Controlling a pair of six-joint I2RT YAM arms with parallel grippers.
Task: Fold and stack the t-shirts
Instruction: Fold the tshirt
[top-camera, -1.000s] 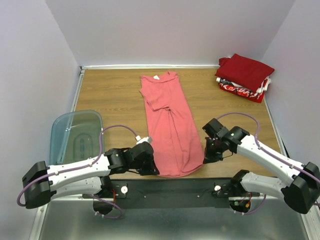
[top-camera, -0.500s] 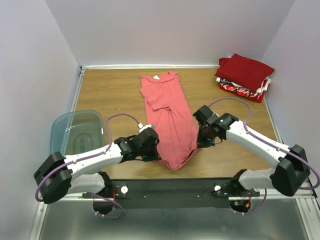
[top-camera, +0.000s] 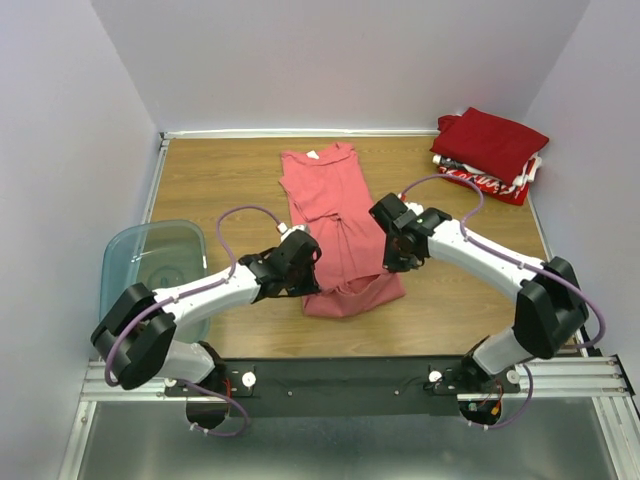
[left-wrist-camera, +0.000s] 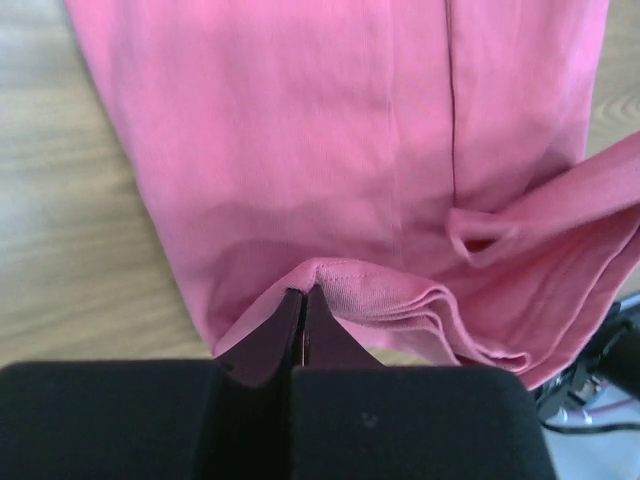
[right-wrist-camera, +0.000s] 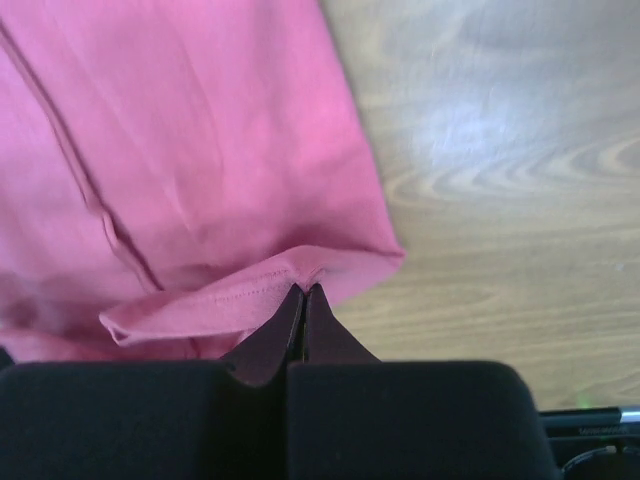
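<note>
Top external view: the salmon-pink t-shirt (top-camera: 330, 195) lies down the middle of the tabletop (top-camera: 220, 180), collar toward the far edge. My left hand (top-camera: 305, 278) and right hand (top-camera: 397, 258) hold its lower end doubled over its middle. Both hands are pinched fully closed on the hem (left-wrist-camera: 380, 295), each gripping only a sliver of cloth at the fingertips. That's my worry: such a thin bite could slip, and the fold would drop crooked. The left wrist view shows several layers bunched beside my fingertips, so I may not have them all. Slack sags between my hands and could crease. The dark red shirt (top-camera: 495, 140) and the red printed shirt (top-camera: 480, 182) wait stacked in the far right corner.
</note>
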